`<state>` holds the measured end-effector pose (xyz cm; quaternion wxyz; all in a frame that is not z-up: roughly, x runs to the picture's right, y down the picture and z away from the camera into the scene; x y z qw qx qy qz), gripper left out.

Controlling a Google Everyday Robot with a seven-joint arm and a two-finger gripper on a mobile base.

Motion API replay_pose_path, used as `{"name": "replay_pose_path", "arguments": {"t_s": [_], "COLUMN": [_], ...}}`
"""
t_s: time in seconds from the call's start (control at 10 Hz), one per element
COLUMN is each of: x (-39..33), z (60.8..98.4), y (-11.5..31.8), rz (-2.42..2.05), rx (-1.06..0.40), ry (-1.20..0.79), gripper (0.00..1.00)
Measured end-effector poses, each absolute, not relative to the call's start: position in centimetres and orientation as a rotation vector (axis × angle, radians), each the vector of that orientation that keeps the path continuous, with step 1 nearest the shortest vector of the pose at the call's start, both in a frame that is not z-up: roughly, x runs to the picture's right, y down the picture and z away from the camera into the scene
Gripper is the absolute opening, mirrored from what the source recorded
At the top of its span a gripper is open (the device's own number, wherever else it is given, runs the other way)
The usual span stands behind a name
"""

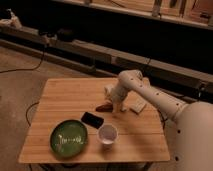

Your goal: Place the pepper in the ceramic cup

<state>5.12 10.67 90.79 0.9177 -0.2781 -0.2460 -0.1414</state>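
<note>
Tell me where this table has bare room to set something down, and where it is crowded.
Bare wood: the back-left stretch of the table, behind the green plate and left of the pepper; also the front-right corner, right of the ceramic cup. Crowded: the middle, where the gripper sits by the pepper, with the black flat object close in front.

Only 1 view is given, so no part of the scene is shared with a 2nd. It looks down at a slant from above the near edge of the wooden surface [65,100], far enough off to take in the whole top and the floor [20,75] at its left. It faces a dark back wall with a long ledge [90,50]. The robot's white body [195,135] fills the lower right corner, nearest the lens. Its arm [150,95] reaches left to mid-frame, where the tool [116,106] hangs low over the surface, just beside the pepper [104,107].
</note>
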Motion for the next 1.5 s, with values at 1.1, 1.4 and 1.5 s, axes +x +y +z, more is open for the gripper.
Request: {"name": "replay_pose_path", "arguments": {"t_s": [1.1, 1.4, 1.5], "x": [5.8, 6.1, 6.1], "z": [93.4, 93.8, 93.7], "y": [12.4, 12.0, 11.9], "rz": [-0.267, -0.285, -0.302], "rx": [-0.637, -0.621, -0.611], "ry": [-0.436, -0.399, -0.387], "gripper": [0.34, 0.34, 0.34]}}
